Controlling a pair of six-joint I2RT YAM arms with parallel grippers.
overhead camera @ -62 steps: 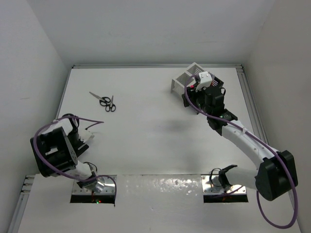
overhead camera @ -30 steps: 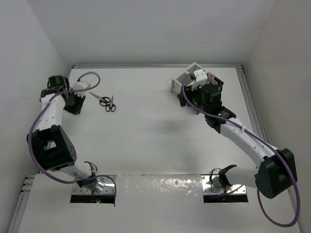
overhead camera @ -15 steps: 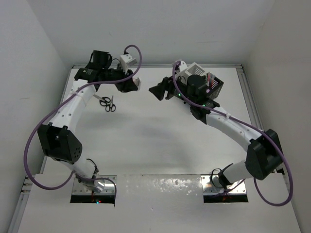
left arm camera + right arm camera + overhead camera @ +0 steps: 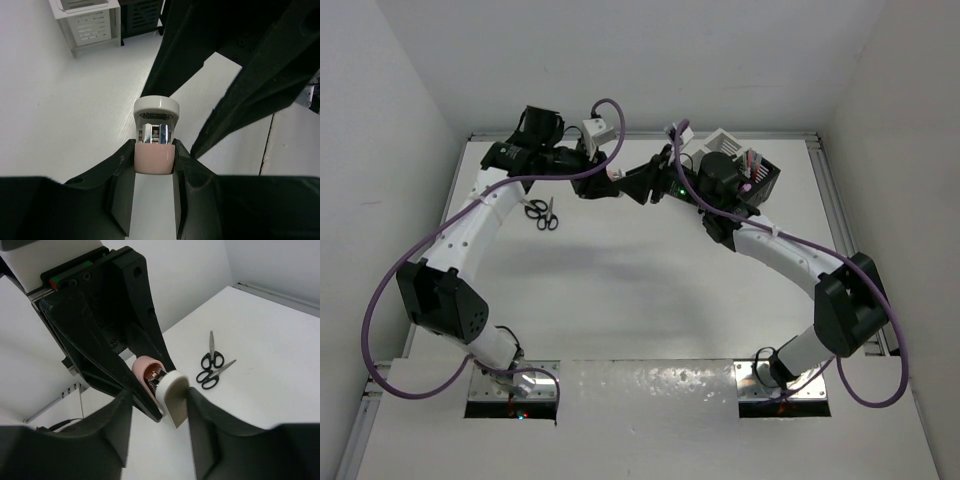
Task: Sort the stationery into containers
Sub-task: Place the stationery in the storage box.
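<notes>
Now the arms have met: left gripper (image 4: 154,156) pinches a pink-and-white item (image 4: 156,106), right gripper (image 4: 160,393) straddles it, unclosed.

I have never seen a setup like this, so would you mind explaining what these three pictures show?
Two robot arms stand at a white table. The wide picture looks down from above; the other two come from cameras on each wrist. On the table are two pairs of scissors and a white and black organiser. The left gripper holds a small pink-and-white item, perhaps a mini stapler, in mid-air. The right gripper stands open around its white end, as if to take it.
</notes>
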